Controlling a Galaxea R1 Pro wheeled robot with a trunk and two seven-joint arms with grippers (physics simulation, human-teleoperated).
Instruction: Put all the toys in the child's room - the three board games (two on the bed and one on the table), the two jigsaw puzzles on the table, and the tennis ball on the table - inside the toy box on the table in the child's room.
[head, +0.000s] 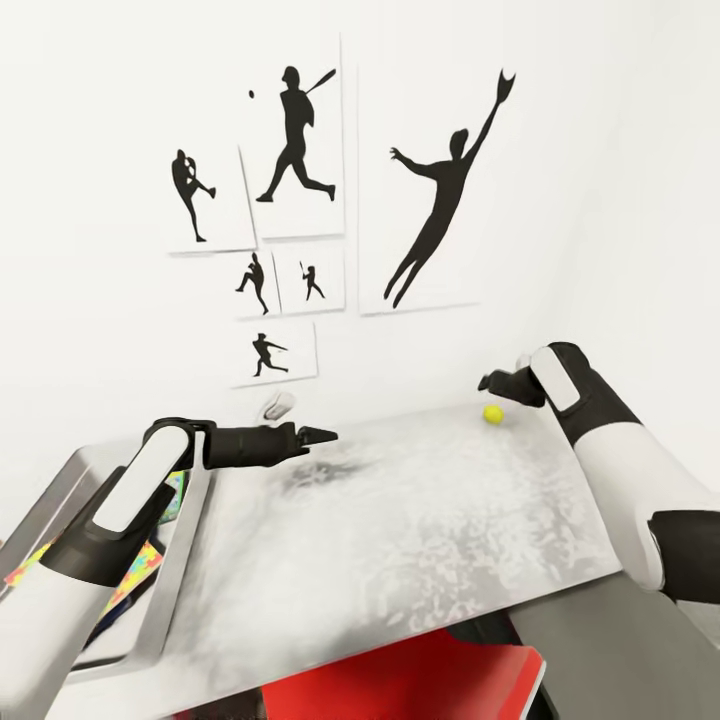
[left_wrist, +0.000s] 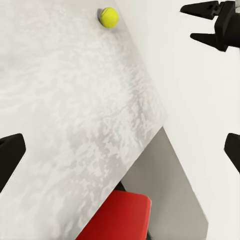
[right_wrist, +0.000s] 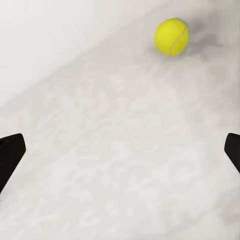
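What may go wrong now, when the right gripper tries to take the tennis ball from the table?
1. The tennis ball lies free near the table's far edge by the wall; a nudge from the open right gripper could roll it away or off.
2. The left gripper hangs open over the same table, so the arms might collide.

Bare tabletop (head: 400, 520) around tennis ball (head: 493, 413)

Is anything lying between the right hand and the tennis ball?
No. In the right wrist view, bare mottled tabletop runs from the open right hand to the tennis ball; the head view agrees, the ball sitting apart from it.
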